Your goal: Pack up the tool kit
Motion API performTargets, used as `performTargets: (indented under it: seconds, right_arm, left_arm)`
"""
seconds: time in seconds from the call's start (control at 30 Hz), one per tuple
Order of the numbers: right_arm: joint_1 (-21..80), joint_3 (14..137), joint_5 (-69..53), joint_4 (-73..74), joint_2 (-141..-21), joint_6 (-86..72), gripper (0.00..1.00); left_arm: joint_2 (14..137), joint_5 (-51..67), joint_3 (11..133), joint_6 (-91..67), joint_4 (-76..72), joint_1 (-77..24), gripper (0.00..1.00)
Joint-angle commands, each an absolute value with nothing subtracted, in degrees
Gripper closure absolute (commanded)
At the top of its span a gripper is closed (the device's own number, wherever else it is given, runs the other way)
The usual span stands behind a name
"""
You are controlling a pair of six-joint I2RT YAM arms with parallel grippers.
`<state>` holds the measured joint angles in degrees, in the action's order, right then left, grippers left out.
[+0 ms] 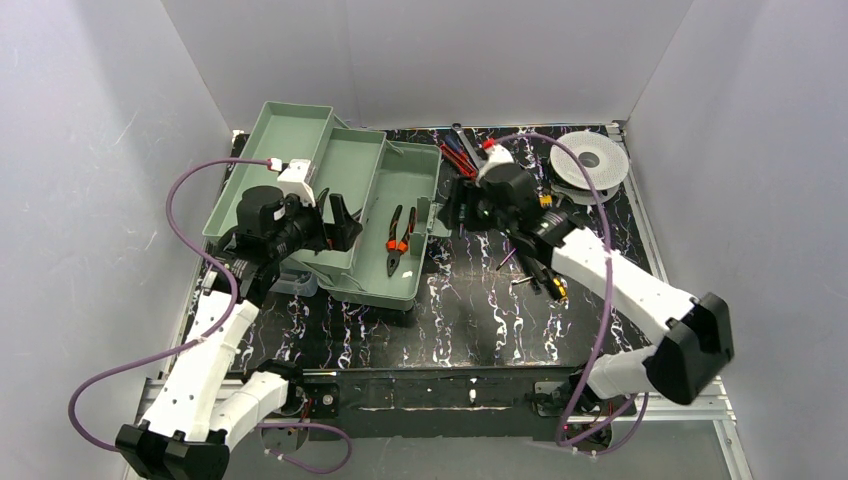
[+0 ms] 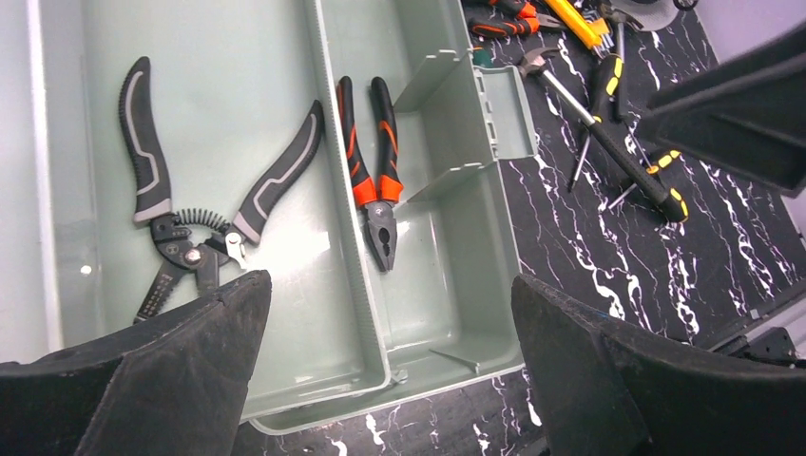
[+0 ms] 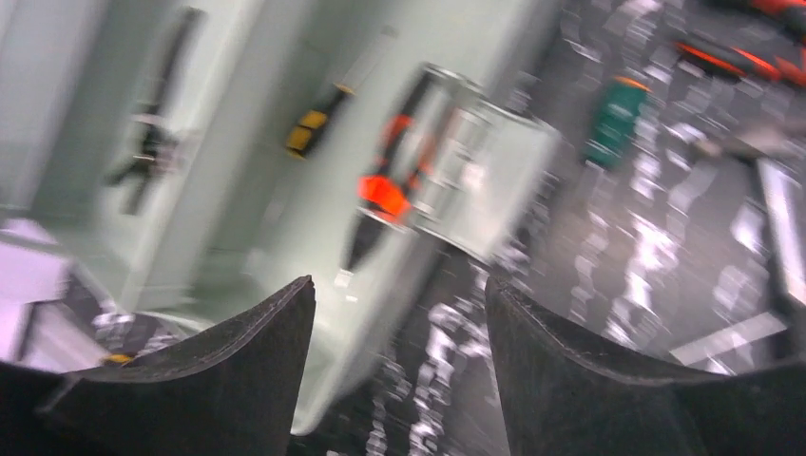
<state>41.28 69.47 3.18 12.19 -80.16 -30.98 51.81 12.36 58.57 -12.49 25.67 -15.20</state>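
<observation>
Left gripper [image 1: 340,222], jaws wide and empty, hovers over the tool kit [image 1: 355,165] at the tabletop's far-left corner. Right gripper [image 1: 455,212], parted and empty, sits beside its right wall, nearer the loose screwdrivers [image 2: 646,180] lying rightward.

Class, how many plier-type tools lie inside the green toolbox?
2. Black-and-grey wire strippers lie in the toolbox's wide tray; orange-and-black pliers lie in the deeper compartment beside it. Others may hide under the fingers of the left gripper.
</observation>
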Motion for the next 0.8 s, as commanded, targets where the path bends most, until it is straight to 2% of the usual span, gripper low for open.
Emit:
performTargets:
  seconds: [0.0, 0.13, 0.3, 0.4, 0.77]
  right_arm:
    - [38.7, 61.3, 18.3, 23.3, -73.3, -28.4, 0.26]
    - [31.2, 55.3, 12.6, 27.4, -70.9, -28.4, 0.24]
    - [26.1, 53.7, 16.3, 31.9, -74.5, -28.5, 0.2]
    - [25.3, 55.6, 19.5, 34.7, -80.0, -29.6, 0.18]
    - [24.4, 61.0, 23.4, 35.3, -91.9, -28.0, 0.23]
  left_arm:
    - [51.8, 16.4, 58.4, -12.6, 24.5, -15.0, 0.02]
    - [52.4, 18.3, 58.2, -13.0, 24.4, -15.0, 0.02]
    - [53.3, 19.9, 58.5, -13.5, 24.3, -15.0, 0.02]
    - [53.7, 20.7, 58.5, -13.8, 24.0, -15.2, 0.02]
    - [53.3, 19.7, 58.6, -13.4, 24.4, -16.0, 0.02]
